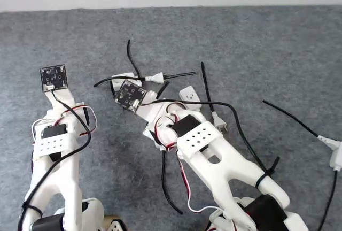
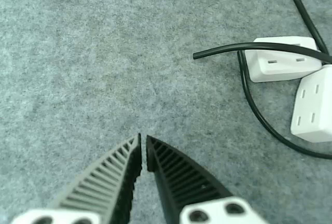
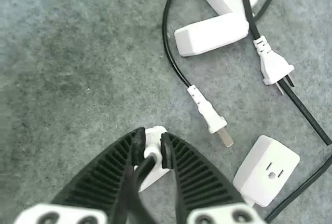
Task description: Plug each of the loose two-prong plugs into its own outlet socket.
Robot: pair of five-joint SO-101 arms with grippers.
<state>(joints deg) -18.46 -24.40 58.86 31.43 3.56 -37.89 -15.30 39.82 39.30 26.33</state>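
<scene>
One white plug (image 3: pixel 153 143) sits clenched in my right fingers (image 3: pixel 134 151); left fingers (image 2: pixel 136 149) pinched shut, empty. Insertion step, I'd say: next calls for aiming its prongs at the outlet socket (image 3: pixel 267 169) just beside.

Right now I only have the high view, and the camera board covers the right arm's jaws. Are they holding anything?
Observer: Yes. The right jaws are shut on a white piece, with a black cord running back between them.
Operator: And the left arm's?
Observer: The left jaws are shut and empty, over bare carpet.
</scene>
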